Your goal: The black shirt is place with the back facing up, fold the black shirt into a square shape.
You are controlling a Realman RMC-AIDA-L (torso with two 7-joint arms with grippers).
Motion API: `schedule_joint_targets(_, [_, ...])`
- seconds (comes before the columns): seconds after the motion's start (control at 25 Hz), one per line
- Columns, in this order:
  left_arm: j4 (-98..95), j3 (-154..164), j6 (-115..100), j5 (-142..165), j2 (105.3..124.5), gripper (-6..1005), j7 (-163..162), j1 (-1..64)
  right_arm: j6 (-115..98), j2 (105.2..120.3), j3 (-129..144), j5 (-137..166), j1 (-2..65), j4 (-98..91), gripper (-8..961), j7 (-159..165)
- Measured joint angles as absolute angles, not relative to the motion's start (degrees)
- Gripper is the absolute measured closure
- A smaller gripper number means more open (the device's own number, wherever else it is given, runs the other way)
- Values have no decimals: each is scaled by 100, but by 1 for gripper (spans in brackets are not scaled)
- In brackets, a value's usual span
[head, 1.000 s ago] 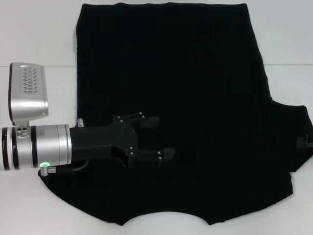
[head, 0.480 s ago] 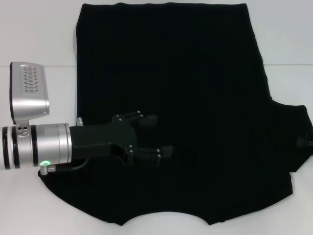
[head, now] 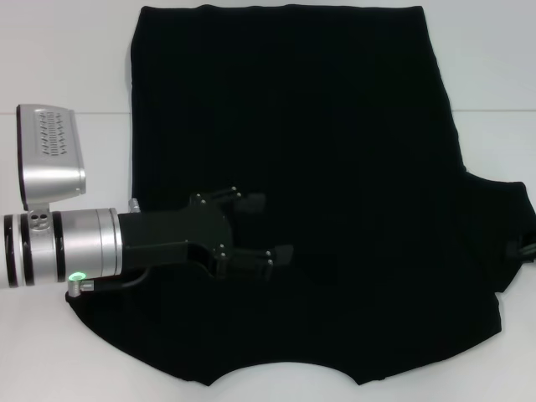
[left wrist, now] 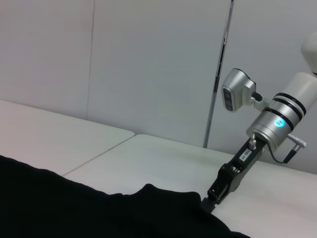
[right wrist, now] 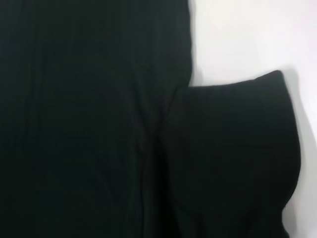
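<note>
Left pincer (head: 272, 228) agape over black shirt (head: 335, 126).

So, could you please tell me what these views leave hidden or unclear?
- Head view: the left tool covers part of the black shirt, and the left sleeve cannot be seen.
- Head view: the right tool is cut off by the edge.
- Right wrist view: its own tool is not shown.
</note>
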State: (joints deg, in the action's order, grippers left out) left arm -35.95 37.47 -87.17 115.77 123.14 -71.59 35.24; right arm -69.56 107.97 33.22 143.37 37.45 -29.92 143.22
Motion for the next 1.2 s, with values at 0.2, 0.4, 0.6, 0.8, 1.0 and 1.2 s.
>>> schedule_joint_targets(0.2, [-3594,3726,-8717,11577,12304,48,-7161,3524,-6927,10824,3339,14556,3797,-3032,761,14417])
schedule_joint_targets(0.4, [-3594,3723,-8701,11576,12305,49,-7163,3521,-6825,10828,3340,14580,3803,-3032,923,14425])
schedule_joint_targets(0.6, [-3579,3728,-8657,11570,12318,49,-7168,3509,-6592,10831,3273,14542,3746,-3155,932,14366])
schedule_joint_targets(0.8, [-3551,3710,-8688,11521,12322,49,-7243,3505,-6390,10834,3221,14415,3706,-3325,940,14109])
schedule_joint_targets(1.0, [-3544,3704,-8712,11499,12363,49,-7330,3492,-6332,10796,3062,14239,3701,-3401,943,13798])
schedule_joint_targets(1.2, [-3524,3702,-8724,11496,12385,49,-7422,3498,-6315,10777,2938,14219,3747,-3437,944,13580])
